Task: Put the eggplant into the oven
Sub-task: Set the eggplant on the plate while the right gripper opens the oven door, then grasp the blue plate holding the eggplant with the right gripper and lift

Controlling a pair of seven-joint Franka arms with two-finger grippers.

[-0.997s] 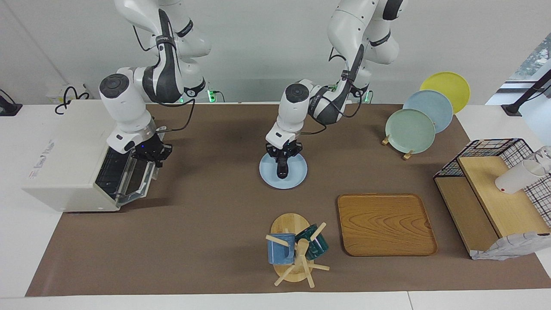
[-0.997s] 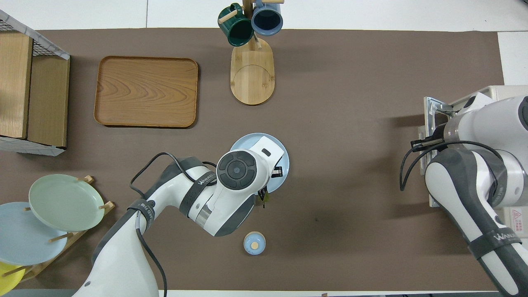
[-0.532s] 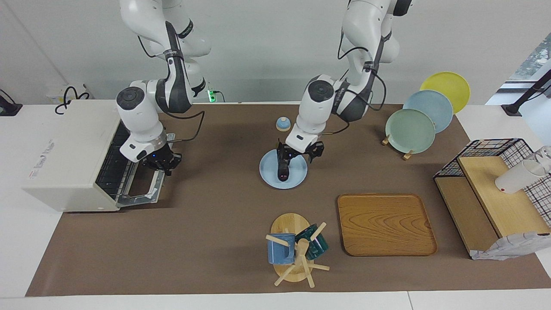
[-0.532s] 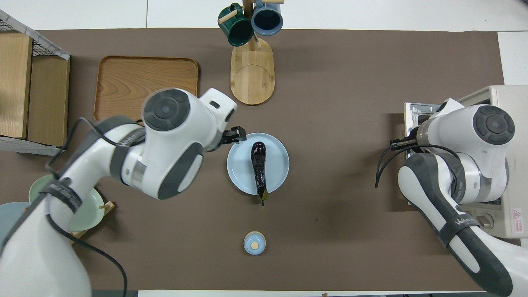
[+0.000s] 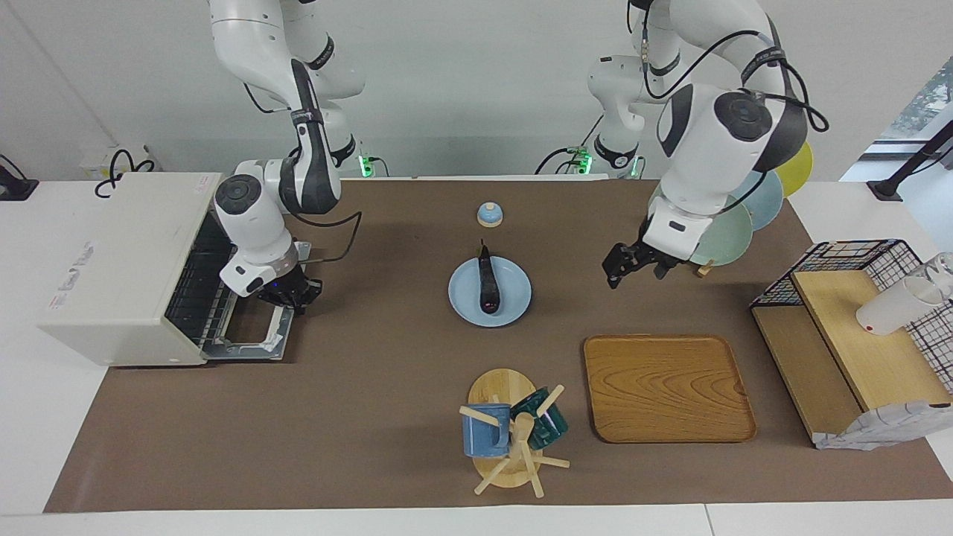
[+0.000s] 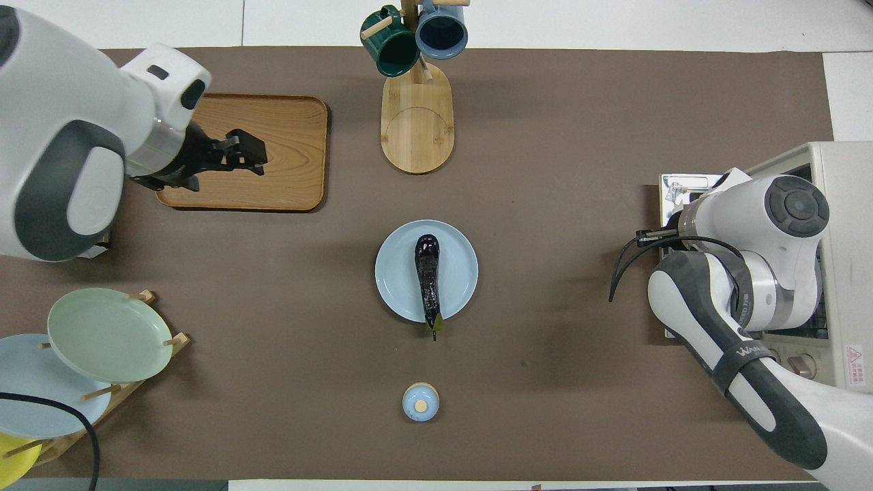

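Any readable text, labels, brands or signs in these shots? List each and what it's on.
"WANUEE" or similar, only partly legible: dark band on the right arm, overhead view.
Grey lettering on the oven top: too blurred to read.
Red warning triangle sticker with small print on the oven's knob panel: print too small to read.
Dark bands on both arms in the facing view: lettering too small to read.
Nothing else readable.

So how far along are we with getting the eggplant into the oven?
Done: the oven door is folded down flat, and the right gripper, jaws shut, sits at the door's handle edge. In hand: nothing. The left gripper hangs empty with open jaws, up in the air toward the wooden tray. Left: the eggplant lies on the blue plate; it needs grasping and carrying into the oven.
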